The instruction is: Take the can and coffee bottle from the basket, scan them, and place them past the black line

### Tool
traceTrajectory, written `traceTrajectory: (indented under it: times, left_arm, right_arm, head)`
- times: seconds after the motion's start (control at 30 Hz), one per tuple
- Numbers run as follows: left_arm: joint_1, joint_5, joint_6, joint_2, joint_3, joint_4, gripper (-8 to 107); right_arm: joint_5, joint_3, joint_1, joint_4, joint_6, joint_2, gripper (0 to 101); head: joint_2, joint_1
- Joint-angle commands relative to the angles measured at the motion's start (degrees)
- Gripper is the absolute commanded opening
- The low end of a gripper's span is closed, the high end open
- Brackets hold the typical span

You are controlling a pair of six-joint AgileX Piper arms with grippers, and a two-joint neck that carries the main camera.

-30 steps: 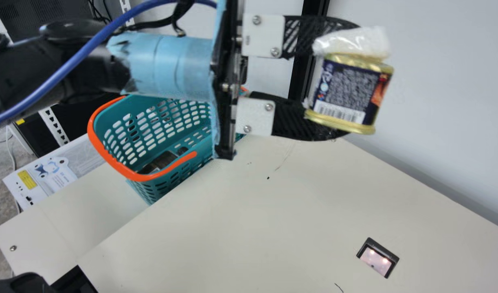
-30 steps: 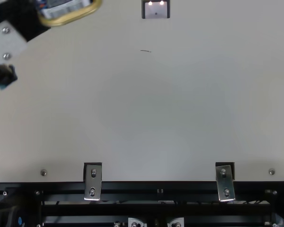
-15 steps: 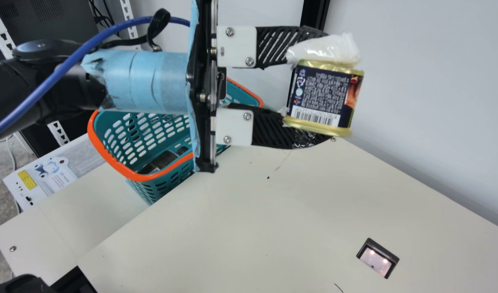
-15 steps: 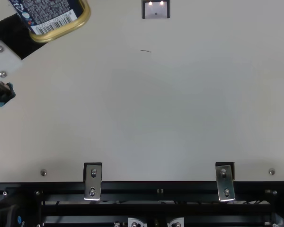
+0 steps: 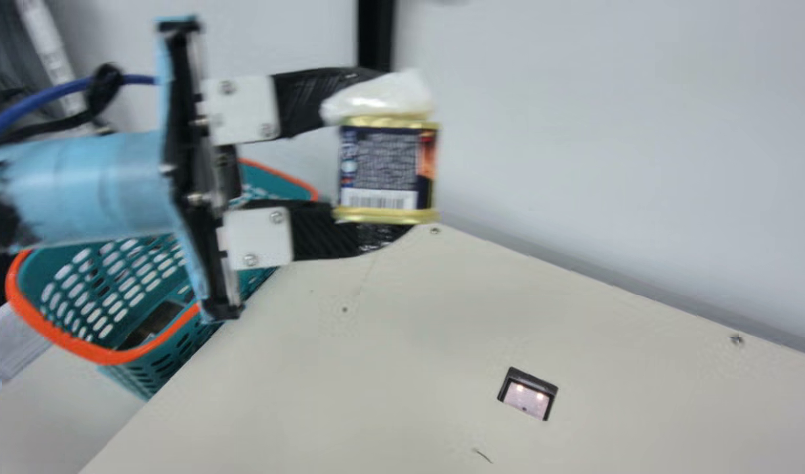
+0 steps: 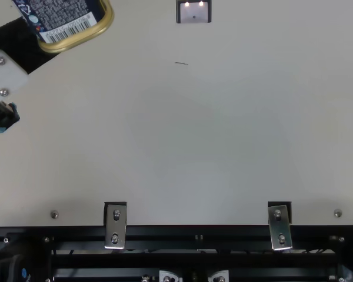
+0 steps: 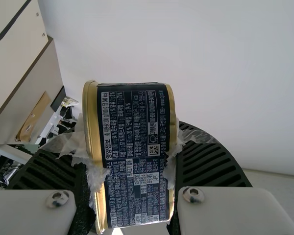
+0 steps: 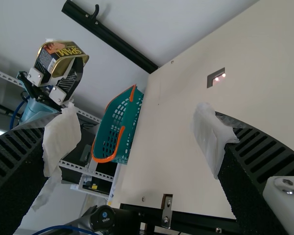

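Left fingers (image 5: 320, 230) grip the can (image 5: 386, 161) above the bench (image 5: 409, 342) — right fingers (image 8: 264, 147) stand wide apart, empty. The dark shape in the basket (image 5: 106, 355) may be the coffee bottle (image 5: 153, 322).

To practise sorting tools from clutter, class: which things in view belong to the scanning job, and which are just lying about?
Job: can, left gripper, right gripper, basket, scanner; perhaps the dark item inside the basket.
Bystanders: thin dark strand or mark, metal bracket, blue cable.
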Motion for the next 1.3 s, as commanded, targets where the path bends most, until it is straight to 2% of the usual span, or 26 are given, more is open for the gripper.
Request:
traceTrajectory:
  times: [0.0,0.47,0.6,0.7,0.9,1.07,1.27]
  left_arm:
    - [0.0,0.0,0.0,0.0,0.0,0.0,10]
    - [-0.1,0.0,0.3,0.2,0.1,-0.1,10]
    - [-0.7,-3.7,3.1,0.0,-1.6,2.8,10]
    - [-2.6,-10.4,8.1,0.2,-4.2,7.6,10]
    - [-11.5,-31.3,22.0,-0.2,-7.2,19.1,10]
    - [-22.1,-50.5,34.0,-0.4,-5.5,25.2,10]
    - [-34.8,-68.8,46.8,0.2,-2.4,26.4,10]
  right_arm:
    - [0.0,0.0,0.0,0.0,0.0,0.0,101]
    - [0.0,0.0,0.0,0.0,0.0,0.0,101]
    - [0.0,0.0,0.0,0.0,0.0,0.0,101]
    - [0.0,0.0,0.0,0.0,0.0,0.0,101]
    - [0.0,0.0,0.0,0.0,0.0,0.0,101]
    - [0.0,0.0,0.0,0.0,0.0,0.0,101]
    - [0.0,0.0,0.0,0.0,0.0,0.0,101]
  head:
    - [-0.4,-1.6]
    - [-0.4,-1.6]
    - [-0.4,-1.6]
    - [-0.4,-1.6]
    - [-0.4,-1.6]
    - [-0.4,-1.6]
    - [-0.4,-1.6]
